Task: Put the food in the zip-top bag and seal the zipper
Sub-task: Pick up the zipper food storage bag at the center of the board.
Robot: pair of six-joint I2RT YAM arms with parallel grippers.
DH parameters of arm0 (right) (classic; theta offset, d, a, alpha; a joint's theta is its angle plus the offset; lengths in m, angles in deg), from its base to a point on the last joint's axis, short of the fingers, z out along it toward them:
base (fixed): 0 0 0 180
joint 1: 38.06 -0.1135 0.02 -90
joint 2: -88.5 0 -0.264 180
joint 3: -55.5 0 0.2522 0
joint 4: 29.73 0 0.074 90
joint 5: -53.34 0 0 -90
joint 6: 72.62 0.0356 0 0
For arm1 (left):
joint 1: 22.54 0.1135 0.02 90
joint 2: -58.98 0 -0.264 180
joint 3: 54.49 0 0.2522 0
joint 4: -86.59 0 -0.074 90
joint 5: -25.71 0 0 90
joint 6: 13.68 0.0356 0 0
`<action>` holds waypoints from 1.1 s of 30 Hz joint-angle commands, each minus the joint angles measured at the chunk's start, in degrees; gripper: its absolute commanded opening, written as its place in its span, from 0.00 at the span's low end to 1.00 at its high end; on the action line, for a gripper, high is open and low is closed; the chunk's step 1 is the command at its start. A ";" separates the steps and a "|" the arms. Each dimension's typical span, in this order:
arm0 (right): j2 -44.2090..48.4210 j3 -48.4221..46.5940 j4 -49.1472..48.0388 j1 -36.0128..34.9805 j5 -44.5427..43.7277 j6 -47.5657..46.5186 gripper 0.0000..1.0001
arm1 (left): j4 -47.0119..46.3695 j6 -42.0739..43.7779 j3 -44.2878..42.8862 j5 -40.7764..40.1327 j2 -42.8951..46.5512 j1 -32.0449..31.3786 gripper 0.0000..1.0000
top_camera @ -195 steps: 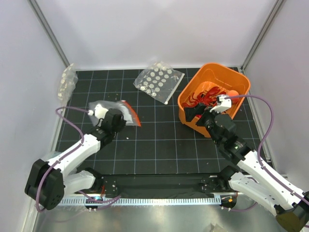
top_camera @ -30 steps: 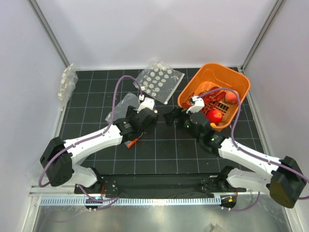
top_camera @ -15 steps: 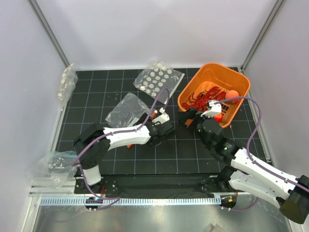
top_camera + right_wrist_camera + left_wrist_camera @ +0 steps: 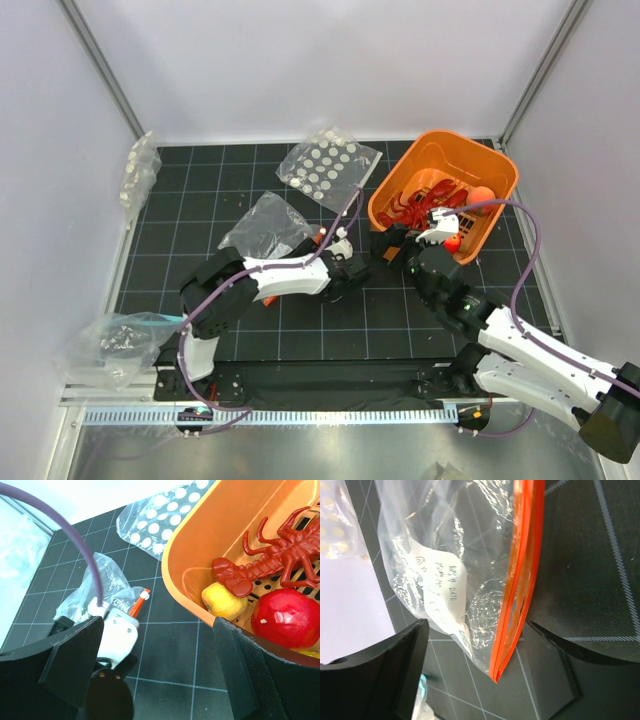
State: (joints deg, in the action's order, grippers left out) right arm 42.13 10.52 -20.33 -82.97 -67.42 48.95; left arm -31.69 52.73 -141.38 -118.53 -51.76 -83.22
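Note:
The clear zip-top bag [image 4: 265, 224] lies crumpled at mid-table, its orange-red zipper [image 4: 520, 580] running away from my left gripper [image 4: 477, 630]. That gripper [image 4: 333, 252] is open, with the bag's near zipper corner between its fingers, unpinched. The food sits in the orange basket [image 4: 497, 167]: a red long-legged piece [image 4: 280, 555] and a round red fruit [image 4: 287, 617]. My right gripper [image 4: 160, 650] is open and empty over the mat, just left of the basket's front wall, close to the left wrist.
A clear bag with rows of white discs [image 4: 328, 168] lies at the back. Another clear bag [image 4: 138, 172] sits at the far left edge, and a crumpled one [image 4: 115, 342] lies by the left arm's base. A yellow fruit [image 4: 224, 602] is also in the basket.
The zip-top bag has shifted a little to the right. My left gripper swung right to the zipper's near end. My right gripper drew back towards the basket.

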 commanded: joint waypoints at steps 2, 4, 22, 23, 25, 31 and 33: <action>0.93 -0.77 -0.91 -0.10 -2.19 -0.63 1.00 | 2.57 -0.75 -2.20 -0.95 -1.93 -0.14 0.71; 1.02 -0.77 -0.91 -0.18 -2.28 -0.63 1.00 | 3.45 -2.41 -2.55 -2.27 -2.90 0.48 0.63; 2.07 -0.77 -0.65 -0.09 -2.46 -0.90 1.00 | 10.57 -6.29 -7.65 -3.15 -12.13 2.68 0.43; 2.07 -0.77 -0.65 -0.09 -2.46 -0.90 1.00 | 11.18 -6.72 -7.82 -5.16 -12.39 2.68 0.37; 2.34 -0.77 -0.47 -0.09 -2.37 -0.90 1.00 | 11.45 -7.95 -8.00 -7.36 -12.57 2.85 0.26; 3.13 -0.59 -0.47 -0.09 -1.93 -0.81 1.00 | 14.08 -13.64 -9.40 -13.17 -12.31 3.56 0.00; 2.95 -0.59 -0.47 -0.01 -1.67 -0.81 0.99 | 18.03 -16.91 -10.46 -15.01 -11.78 3.47 0.01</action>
State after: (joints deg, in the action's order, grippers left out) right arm 44.40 10.52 -19.77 -82.97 -67.86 48.69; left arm -18.90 42.59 -149.16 -127.14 -64.39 -80.03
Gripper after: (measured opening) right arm 0.996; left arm 0.013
